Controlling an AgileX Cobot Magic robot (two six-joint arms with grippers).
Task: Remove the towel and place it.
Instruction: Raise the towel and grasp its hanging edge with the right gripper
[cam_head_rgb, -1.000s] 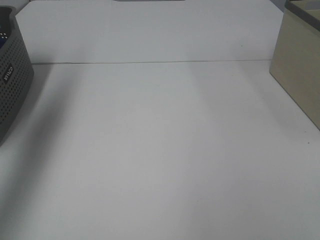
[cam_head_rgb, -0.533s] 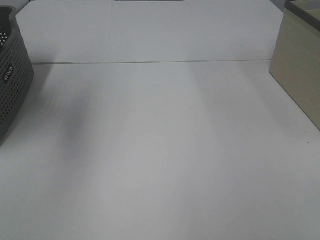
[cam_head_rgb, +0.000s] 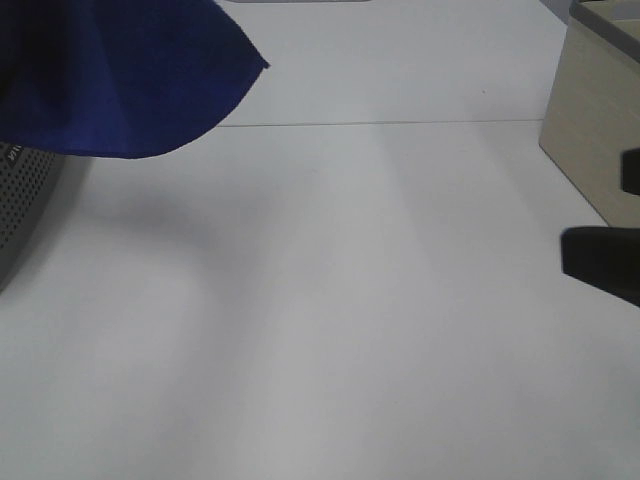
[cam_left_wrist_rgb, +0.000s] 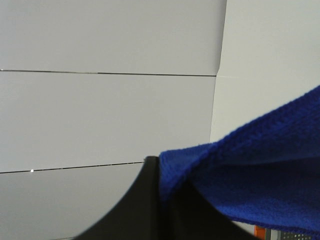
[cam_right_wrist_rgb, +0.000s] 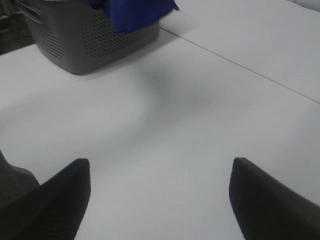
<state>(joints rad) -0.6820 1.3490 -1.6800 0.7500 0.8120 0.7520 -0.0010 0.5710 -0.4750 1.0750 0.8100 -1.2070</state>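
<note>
The royal-blue towel (cam_head_rgb: 120, 75) hangs in the air at the upper left of the exterior view, above the grey perforated basket (cam_head_rgb: 18, 195). My left gripper (cam_left_wrist_rgb: 159, 172) is shut on a fold of the towel (cam_left_wrist_rgb: 250, 175), and its dark jaw presses against the plush cloth. The left arm itself is hidden in the exterior view. At that view's right edge, high over the white table (cam_head_rgb: 330, 300), my right gripper (cam_head_rgb: 615, 215) stands open with nothing between its fingers (cam_right_wrist_rgb: 55, 200). From the right wrist the towel (cam_right_wrist_rgb: 135, 12) shows drooping over the basket (cam_right_wrist_rgb: 85, 37).
A beige box (cam_head_rgb: 600, 130) stands at the back right, close to the right gripper. The basket takes up the far left edge. A thin seam (cam_head_rgb: 380, 123) runs across the table's back.
The towel has swung into the exterior view at the upper left, lifted over the basket. The right gripper's fingers have come in at the right edge.
</note>
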